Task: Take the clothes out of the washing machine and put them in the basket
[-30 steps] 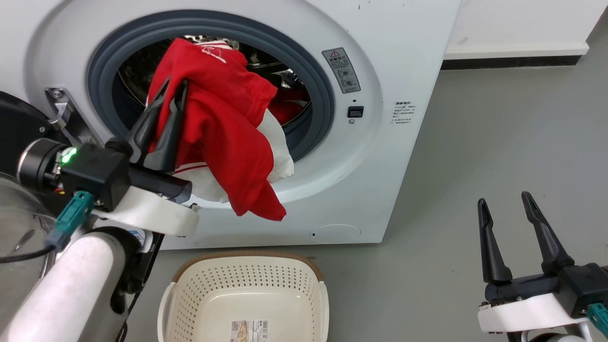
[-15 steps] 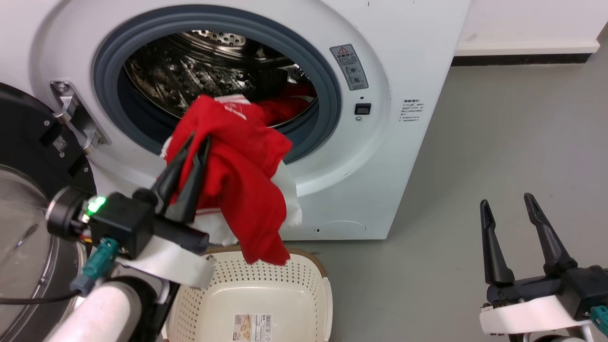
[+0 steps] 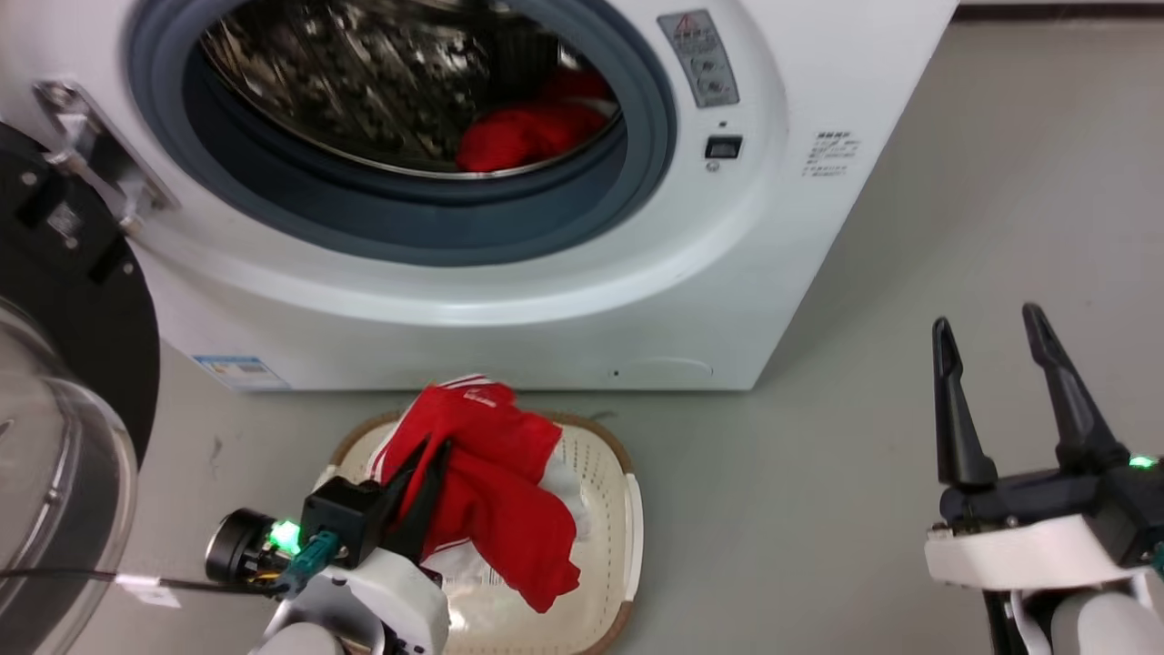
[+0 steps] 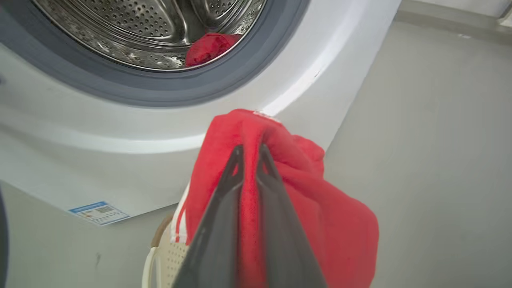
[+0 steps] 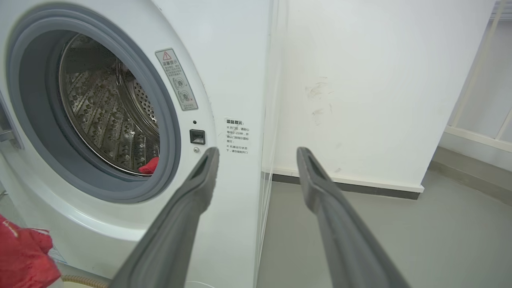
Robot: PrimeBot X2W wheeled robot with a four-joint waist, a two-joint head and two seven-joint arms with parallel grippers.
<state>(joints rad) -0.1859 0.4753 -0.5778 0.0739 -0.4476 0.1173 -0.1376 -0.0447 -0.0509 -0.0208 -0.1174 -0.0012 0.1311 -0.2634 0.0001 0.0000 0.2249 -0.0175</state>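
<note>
Item: red clothes [image 3: 491, 482], clenched in left pincer [image 3: 435, 448], hanging into the basket [image 3: 629, 509] below the washing machine [image 3: 546, 300]; step, likely: deposit; next: spread fingers, let fall; right pincer [image 3: 987, 318] released, idle.

Grey floor [image 3: 909, 227], white washing machine [image 3: 455, 314] and cream basket [image 3: 634, 528] directly on it.

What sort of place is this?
Probably a laundry corner, maybe a bare test room: a front-loading washing machine, a laundry basket on the grey floor before it, and a plain white wall.
</note>
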